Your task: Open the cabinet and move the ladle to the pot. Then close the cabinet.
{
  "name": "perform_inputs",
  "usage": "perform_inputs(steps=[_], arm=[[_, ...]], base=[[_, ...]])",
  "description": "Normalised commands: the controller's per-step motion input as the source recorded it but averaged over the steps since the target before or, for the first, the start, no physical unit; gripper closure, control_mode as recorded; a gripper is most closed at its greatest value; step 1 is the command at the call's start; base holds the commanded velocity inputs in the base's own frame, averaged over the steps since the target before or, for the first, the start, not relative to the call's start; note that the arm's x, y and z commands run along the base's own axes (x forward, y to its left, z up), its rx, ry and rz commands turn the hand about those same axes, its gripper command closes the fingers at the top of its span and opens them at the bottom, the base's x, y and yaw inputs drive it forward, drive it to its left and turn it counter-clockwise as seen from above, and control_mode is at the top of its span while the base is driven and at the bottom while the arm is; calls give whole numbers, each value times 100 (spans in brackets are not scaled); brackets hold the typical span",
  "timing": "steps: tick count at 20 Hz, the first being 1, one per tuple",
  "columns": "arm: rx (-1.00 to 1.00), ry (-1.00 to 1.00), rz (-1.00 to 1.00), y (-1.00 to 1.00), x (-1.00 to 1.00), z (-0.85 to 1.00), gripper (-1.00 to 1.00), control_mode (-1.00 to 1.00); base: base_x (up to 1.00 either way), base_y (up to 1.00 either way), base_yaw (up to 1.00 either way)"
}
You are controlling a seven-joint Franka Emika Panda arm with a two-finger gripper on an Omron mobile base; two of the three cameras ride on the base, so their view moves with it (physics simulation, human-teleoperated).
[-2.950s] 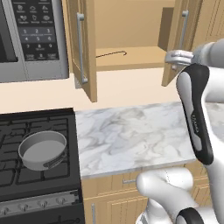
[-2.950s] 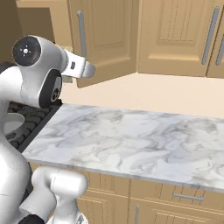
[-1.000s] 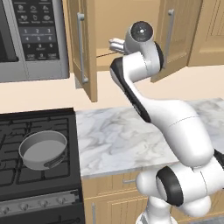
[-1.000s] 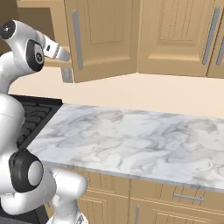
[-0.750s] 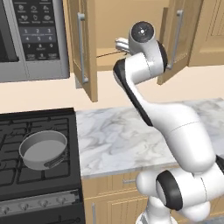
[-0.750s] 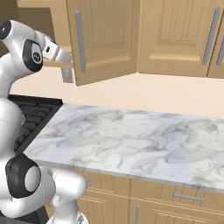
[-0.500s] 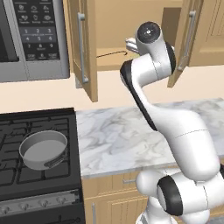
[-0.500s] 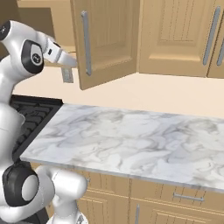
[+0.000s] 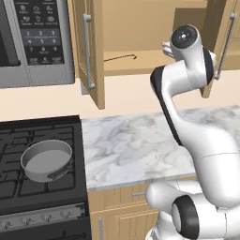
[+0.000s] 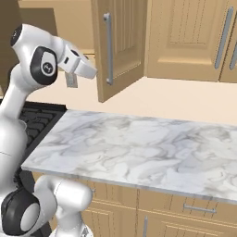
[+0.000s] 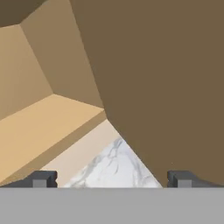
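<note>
with its jaws spread wide and holding nothing, the claw (image 11: 111,179) hangs at the mouth of the cabinet (image 9: 96,51), both doors swung out, pushing the right one further open from its inner side. the ladle (image 9: 119,58) lies flat on the shelf to its left, thin handle running side to side, well above the pot (image 9: 47,160) on the stove (image 9: 28,140).

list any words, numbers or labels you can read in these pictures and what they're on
Microwave keypad: rows of small light marks on dark buttons, too blurred to read.
Stove front panel: knobs, no legible markings.
Cabinet, marble counter, pot: no text.
Nothing can be quoted.
</note>
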Motion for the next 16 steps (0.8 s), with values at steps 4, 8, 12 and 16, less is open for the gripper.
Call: perform_inputs(steps=[4, 8, 12, 16], arm=[[0, 0, -8, -40, -46, 0, -100, -100], [0, 0, -3, -21, -59, 2, -100, -100], [0, -1, 0, -3, -66, 8, -100, -100], [2, 0, 7, 34, -56, 3, -100, -100]], base=[[0, 0, 0], [0, 0, 0], [0, 0, 0], [0, 0, 0]])
